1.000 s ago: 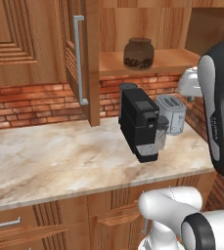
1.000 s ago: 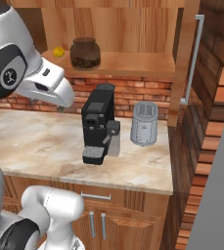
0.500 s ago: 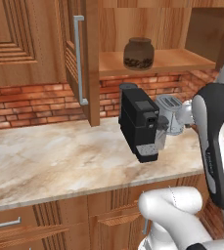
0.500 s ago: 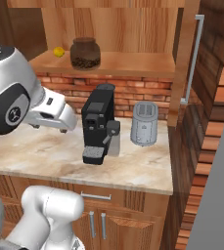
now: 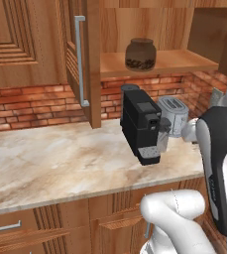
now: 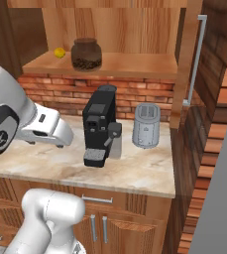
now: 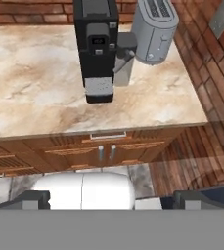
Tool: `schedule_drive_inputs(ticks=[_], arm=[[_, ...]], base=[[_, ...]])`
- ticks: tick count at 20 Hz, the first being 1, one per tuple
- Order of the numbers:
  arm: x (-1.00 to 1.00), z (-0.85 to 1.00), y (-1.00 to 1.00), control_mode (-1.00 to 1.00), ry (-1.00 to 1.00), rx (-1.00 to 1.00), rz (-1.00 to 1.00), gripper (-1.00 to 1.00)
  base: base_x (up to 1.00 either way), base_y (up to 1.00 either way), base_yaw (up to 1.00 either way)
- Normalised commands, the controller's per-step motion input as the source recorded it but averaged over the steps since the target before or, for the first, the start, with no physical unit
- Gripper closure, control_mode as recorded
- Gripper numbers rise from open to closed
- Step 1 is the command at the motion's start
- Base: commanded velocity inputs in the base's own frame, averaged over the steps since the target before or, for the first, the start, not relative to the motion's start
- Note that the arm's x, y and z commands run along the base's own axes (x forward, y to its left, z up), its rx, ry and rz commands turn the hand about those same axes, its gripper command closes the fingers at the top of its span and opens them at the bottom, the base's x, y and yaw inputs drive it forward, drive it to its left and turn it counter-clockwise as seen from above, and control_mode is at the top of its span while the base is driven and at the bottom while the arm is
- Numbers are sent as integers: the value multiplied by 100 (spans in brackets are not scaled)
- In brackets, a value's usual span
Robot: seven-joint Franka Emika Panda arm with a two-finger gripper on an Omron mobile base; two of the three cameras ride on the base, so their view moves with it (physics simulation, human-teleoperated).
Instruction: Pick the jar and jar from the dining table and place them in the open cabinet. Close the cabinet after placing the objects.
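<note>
1. One marbled counter – brick wall behind – lies ahead of the claw, whose jaws stand wide, holding nothing.
2. One open cabinet above it.
3. One coffee machine, one toaster.
4. One jar – on the cabinet shelf.

Domestic kitchen, rendered.
A black coffee machine stands on a marbled stone counter, a silver toaster just beside it; behind the machine runs a red brick backsplash, above it an open wooden wall cabinet, below it wooden drawer fronts.
</note>
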Motion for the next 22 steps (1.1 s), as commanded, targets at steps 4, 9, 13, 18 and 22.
schedule_drive_inputs(ticks=[4, 9, 13, 18, 22], arm=[[-1, 0, 0, -100, 5, 0, 1, -100], [0, 0, 0, 100, 1, 0, 0, -100], [0, 0, 0, 100, 0, 0, 0, -100], [0, 0, 0, 100, 0, 0, 0, -100], [0, 0, 0, 100, 0, 0, 0, -100]], base=[[0, 0, 0], [-19, 8, 7], [-71, 42, 16], [-60, 63, 34], [-15, 89, 63]])
